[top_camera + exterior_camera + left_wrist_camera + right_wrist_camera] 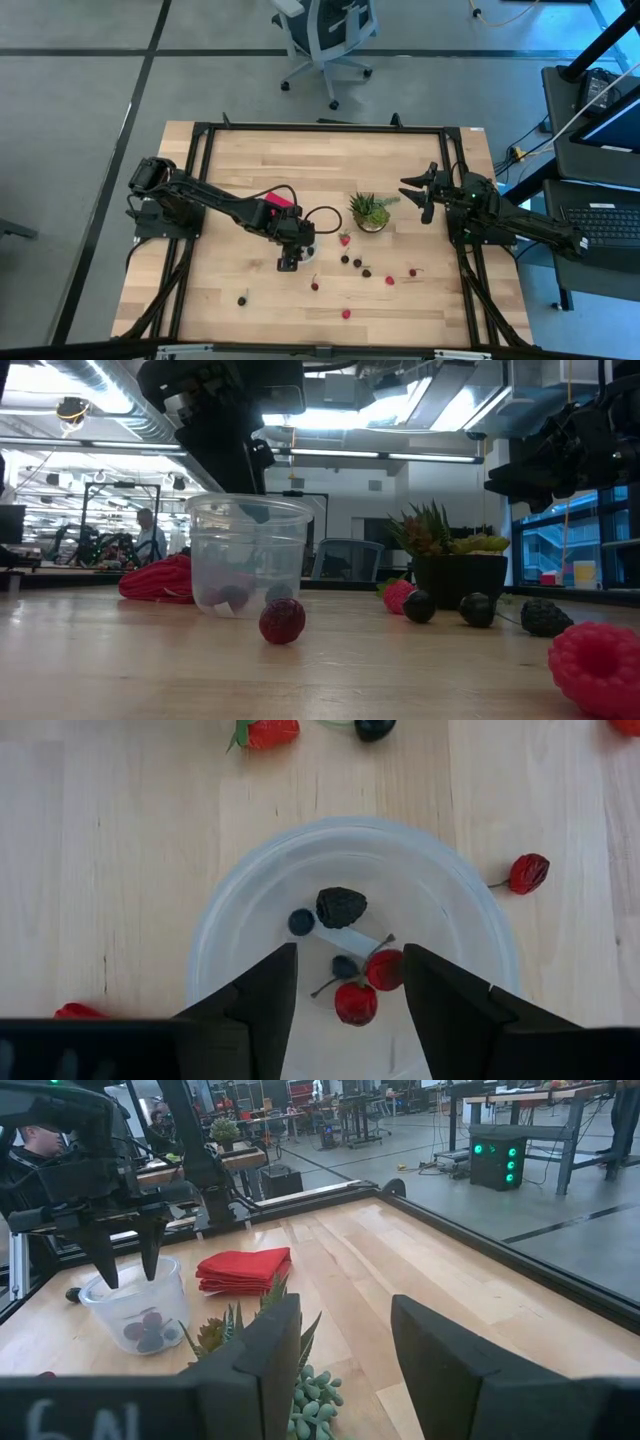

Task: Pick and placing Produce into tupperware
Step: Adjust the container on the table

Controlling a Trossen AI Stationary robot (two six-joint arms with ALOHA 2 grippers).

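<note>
Inside the clear round tupperware (250, 900) lie red and dark produce (341, 907).

A pale wooden worktop (250, 170) with a black frame around its edge. Near the middle stands a clear round tupperware (303, 243) holding a few berries. Beside it lies a folded red cloth (277, 204), and just to the other side a small potted green plant (371, 212). Loose produce (356, 263), red and dark berries, lies scattered across the wood in front of them.
</note>
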